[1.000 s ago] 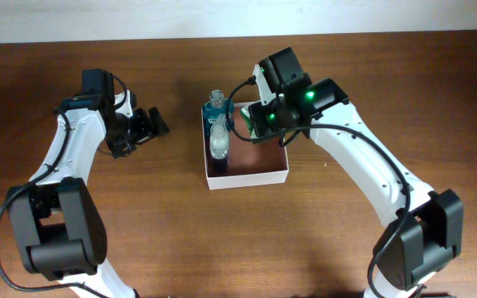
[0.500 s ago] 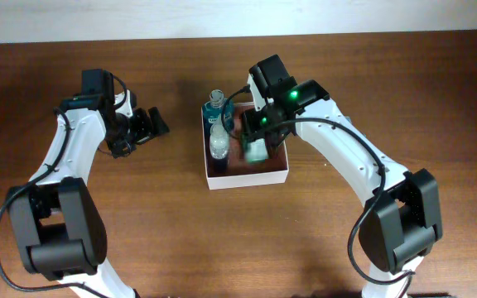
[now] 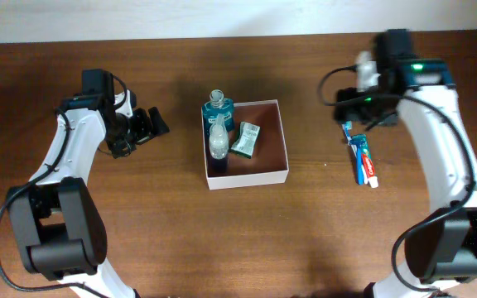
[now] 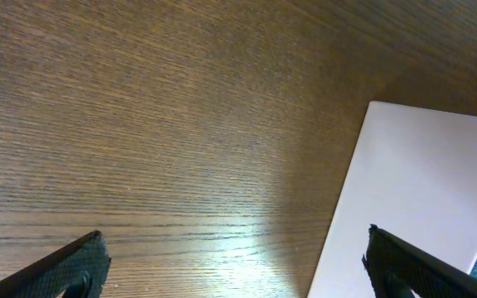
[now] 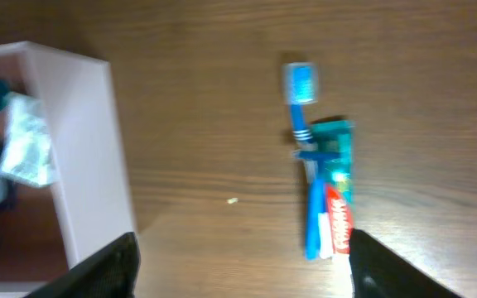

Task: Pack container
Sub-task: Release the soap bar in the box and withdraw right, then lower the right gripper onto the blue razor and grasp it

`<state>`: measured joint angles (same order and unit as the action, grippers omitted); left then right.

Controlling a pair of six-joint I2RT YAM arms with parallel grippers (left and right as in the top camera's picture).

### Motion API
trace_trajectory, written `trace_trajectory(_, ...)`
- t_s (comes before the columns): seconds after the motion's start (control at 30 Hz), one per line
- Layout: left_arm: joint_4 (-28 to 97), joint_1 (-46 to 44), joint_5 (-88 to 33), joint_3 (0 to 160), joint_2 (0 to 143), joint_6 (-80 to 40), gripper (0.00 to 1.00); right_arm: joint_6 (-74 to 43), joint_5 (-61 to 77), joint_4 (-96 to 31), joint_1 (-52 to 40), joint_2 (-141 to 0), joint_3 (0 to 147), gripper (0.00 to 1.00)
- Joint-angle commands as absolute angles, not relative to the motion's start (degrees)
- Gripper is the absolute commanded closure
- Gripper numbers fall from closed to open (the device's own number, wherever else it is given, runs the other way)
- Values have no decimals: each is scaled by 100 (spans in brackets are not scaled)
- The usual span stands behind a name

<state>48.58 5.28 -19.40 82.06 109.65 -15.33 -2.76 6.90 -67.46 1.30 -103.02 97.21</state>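
Container (image 3: 248,178) mid-worktop (image 3: 180,240), cut off in both wrist views; left fingers (image 4: 77,266) spread apart at its 9 o'clock, right fingers (image 5: 371,269) spread apart above blurred toothbrush (image 5: 302,124) and toothpaste (image 5: 338,223) at its 3 o'clock.

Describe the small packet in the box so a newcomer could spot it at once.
Find the white-walled container near the overhead view's centre. Inside, right of the teal bottle and clear bottle, lies the packet: flat, green and white, not a bottle.
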Motion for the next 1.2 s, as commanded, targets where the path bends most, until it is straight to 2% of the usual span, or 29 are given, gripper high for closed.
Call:
trace_trajectory(0.0,4851,541,-1905,8180,11067,-1468,1,128,687,-6611,447,-10239,9229,32)
trace_trajectory(0.13,4851,541,-1905,8180,11067,-1466,1,126,690,-5970,729,-10239,8267,42)
trace_trajectory(0.3,4851,541,-1905,8178,11067,-1468,1,250,687,-4853,753,-10239,7159,41)
trace_trajectory(0.8,4851,541,-1903,8180,11067,-1468,1,576,556,-3977,749,-10269,6869,46)
trace_trajectory(1.17,4851,541,-1903,8180,11067,-1468,1,576,556,-3616,746,-10269,6532,56)
